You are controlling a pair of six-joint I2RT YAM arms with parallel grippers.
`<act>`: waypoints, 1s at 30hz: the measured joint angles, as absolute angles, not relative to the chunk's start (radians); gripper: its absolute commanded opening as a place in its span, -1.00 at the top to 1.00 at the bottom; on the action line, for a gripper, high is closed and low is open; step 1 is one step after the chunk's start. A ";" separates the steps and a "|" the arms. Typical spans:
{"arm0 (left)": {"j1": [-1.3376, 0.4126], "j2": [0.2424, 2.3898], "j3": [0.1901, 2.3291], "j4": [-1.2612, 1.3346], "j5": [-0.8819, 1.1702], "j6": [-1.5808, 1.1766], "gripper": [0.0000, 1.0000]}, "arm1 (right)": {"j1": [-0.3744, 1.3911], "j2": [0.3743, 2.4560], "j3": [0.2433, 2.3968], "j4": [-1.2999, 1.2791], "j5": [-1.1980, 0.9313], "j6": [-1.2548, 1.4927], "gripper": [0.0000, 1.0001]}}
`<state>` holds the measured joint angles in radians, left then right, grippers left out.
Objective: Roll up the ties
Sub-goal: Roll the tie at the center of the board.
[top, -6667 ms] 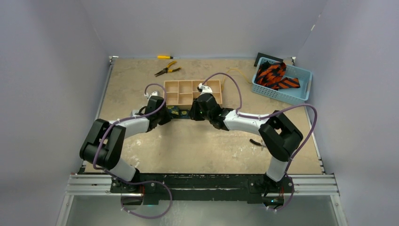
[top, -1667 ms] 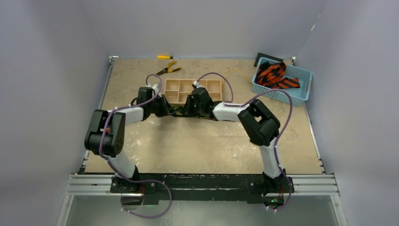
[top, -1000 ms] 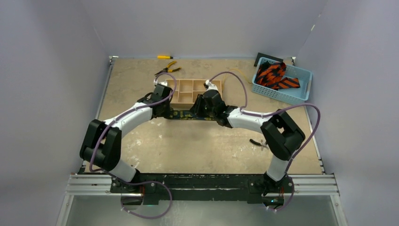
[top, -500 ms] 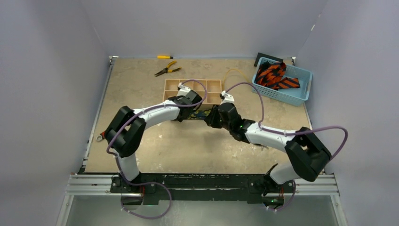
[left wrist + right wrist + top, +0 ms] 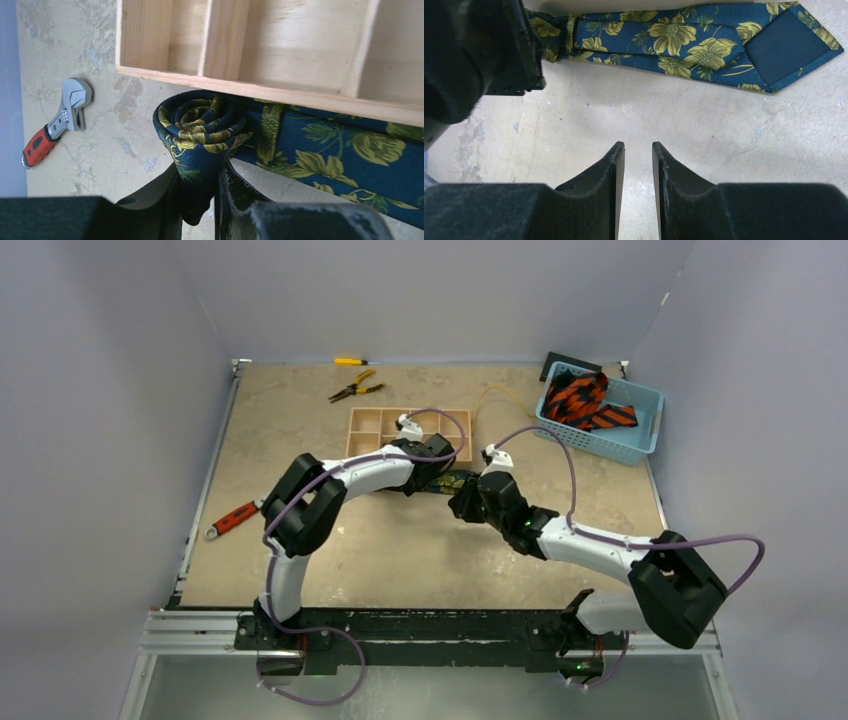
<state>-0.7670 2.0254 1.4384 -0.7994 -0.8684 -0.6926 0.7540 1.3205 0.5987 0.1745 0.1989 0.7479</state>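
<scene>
A dark navy tie with gold-yellow flowers (image 5: 457, 479) lies in front of the wooden tray. My left gripper (image 5: 199, 170) is shut on its rolled end (image 5: 200, 122); the rest of the tie (image 5: 350, 150) runs flat to the right along the tray's front. In the right wrist view the wide pointed end (image 5: 704, 42) lies flat on the table. My right gripper (image 5: 638, 146) hovers just near of it, jaws a narrow gap apart and empty. In the top view the left gripper (image 5: 438, 472) and right gripper (image 5: 463, 502) are close together. Orange-red striped ties (image 5: 580, 400) lie in the blue basket.
The wooden compartment tray (image 5: 372, 430) stands right behind the tie; its front wall (image 5: 280, 95) touches the roll. The blue basket (image 5: 628, 445) is at the back right. A red-handled wrench (image 5: 232, 520) lies at the left. Pliers (image 5: 355, 388), a screwdriver (image 5: 350, 361) and a yellow cord (image 5: 495, 395) lie at the back.
Both arms have swung to the right. My left gripper has turned at the tray's front with the roll in it. My right gripper has drawn back off the tie.
</scene>
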 measured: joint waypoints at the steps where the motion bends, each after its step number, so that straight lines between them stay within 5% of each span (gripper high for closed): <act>1: -0.773 2.036 1.451 -0.806 -0.869 -0.696 0.67 | 0.754 1.309 0.591 0.171 0.200 0.748 0.37; 6: -0.794 2.069 1.479 -0.814 -0.860 -0.696 0.20 | 0.754 1.242 0.568 0.151 0.200 0.746 0.35; 10: -0.800 2.074 1.489 -0.804 -0.812 -0.696 0.02 | 0.754 1.209 0.562 0.135 0.200 0.744 0.35; 30: -0.807 1.983 1.521 -0.736 -0.586 -0.664 -0.22 | 0.754 1.156 0.548 0.104 0.219 0.724 0.30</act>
